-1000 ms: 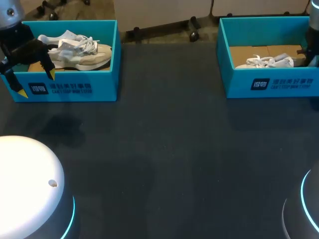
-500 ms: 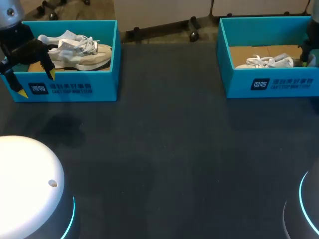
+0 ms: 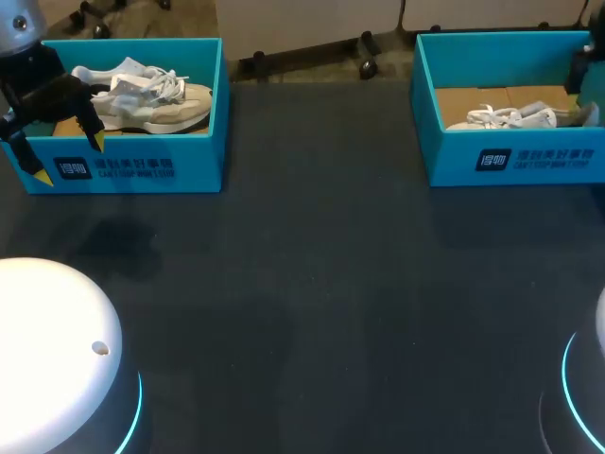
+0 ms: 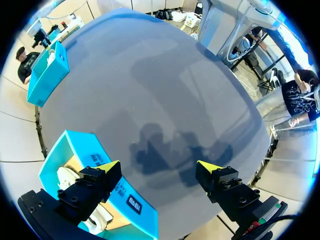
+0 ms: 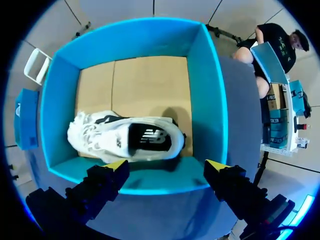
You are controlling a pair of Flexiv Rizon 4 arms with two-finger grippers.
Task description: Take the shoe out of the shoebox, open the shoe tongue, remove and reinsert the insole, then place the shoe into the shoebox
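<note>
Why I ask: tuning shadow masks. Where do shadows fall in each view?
Left wrist view: the shadow of the left end effector lies on the table ahead of it. Head view: a faint dark patch before the left shoebox. Right wrist view: the shoe shadows the cardboard floor of the right shoebox.

A white shoe (image 3: 510, 117) is sitting upright, toe pointing left, inside the open teal right shoebox (image 3: 454, 156) at far right; a beige shoe (image 3: 156, 102) is lying in the matching left shoebox (image 3: 132, 168) at far left.

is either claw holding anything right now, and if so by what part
Nothing is held. The left claw is open and empty; the right claw is open above the white shoe, not touching it.
</note>
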